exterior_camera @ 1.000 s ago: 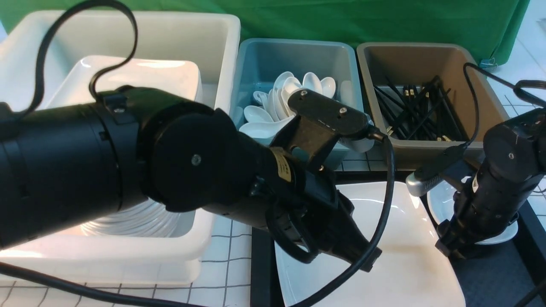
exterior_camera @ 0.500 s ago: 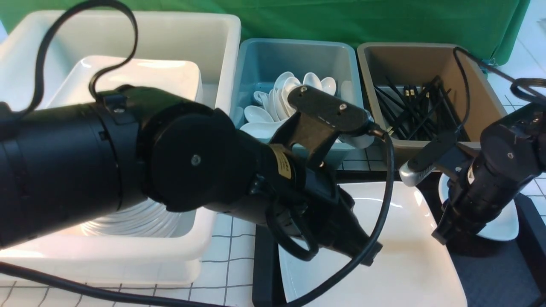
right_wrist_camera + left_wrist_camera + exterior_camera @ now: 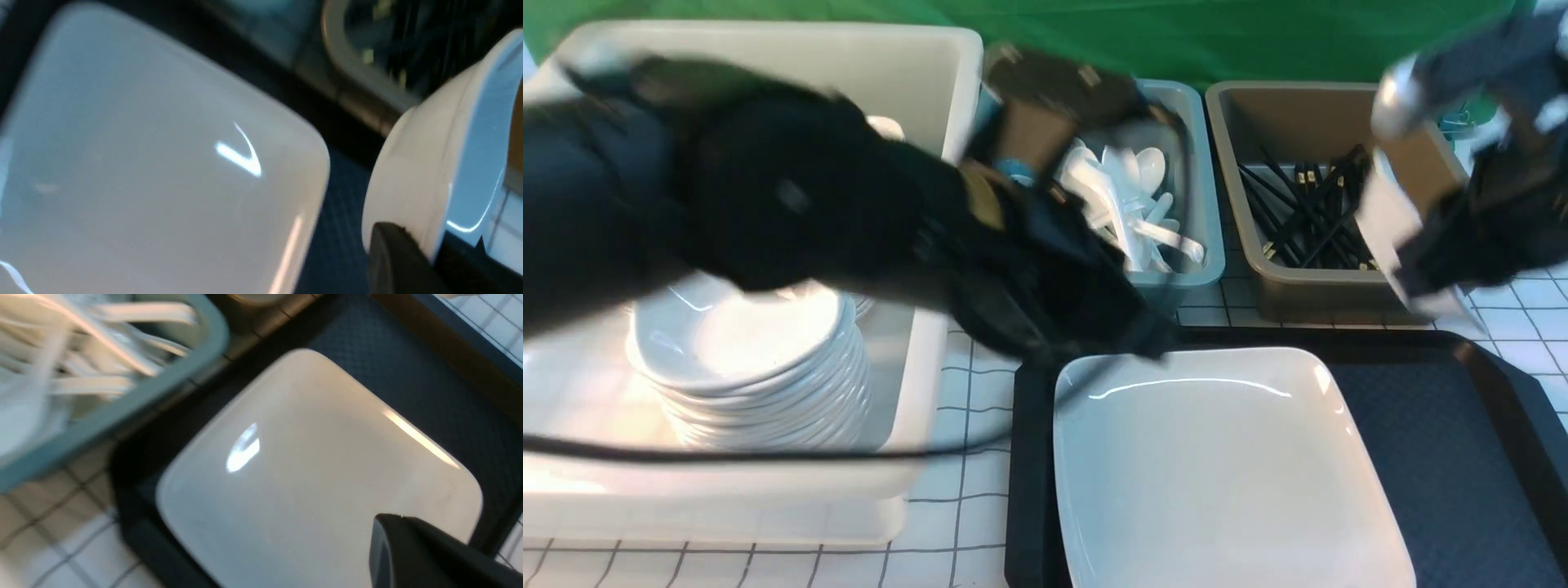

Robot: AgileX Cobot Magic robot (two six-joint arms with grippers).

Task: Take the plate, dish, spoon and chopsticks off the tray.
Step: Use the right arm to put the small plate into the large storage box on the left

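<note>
The large white plate (image 3: 1217, 465) (image 3: 306, 465) (image 3: 143, 163) lies on the left part of the black tray (image 3: 1445, 441) (image 3: 408, 375). My right gripper (image 3: 1421, 282) (image 3: 433, 249) is shut on the rim of the small white dish (image 3: 1384, 216) (image 3: 425, 171). It holds the dish tilted in the air by the brown bin's near right corner. My left gripper (image 3: 1152, 343) (image 3: 384, 520) is shut and empty, hovering over the plate's far left corner. Both arms are motion-blurred. Spoons and chopsticks show only in the bins.
A white bin (image 3: 915, 343) at the left holds a stack of white dishes (image 3: 752, 367). A teal bin (image 3: 1209, 253) (image 3: 122, 404) holds several white spoons. The brown bin (image 3: 1323, 290) (image 3: 367, 102) holds black chopsticks. A green cloth hangs behind.
The right gripper closed on the dish and lifted it off the tray, up towards the brown bin. The left arm swung up and back off the plate.
</note>
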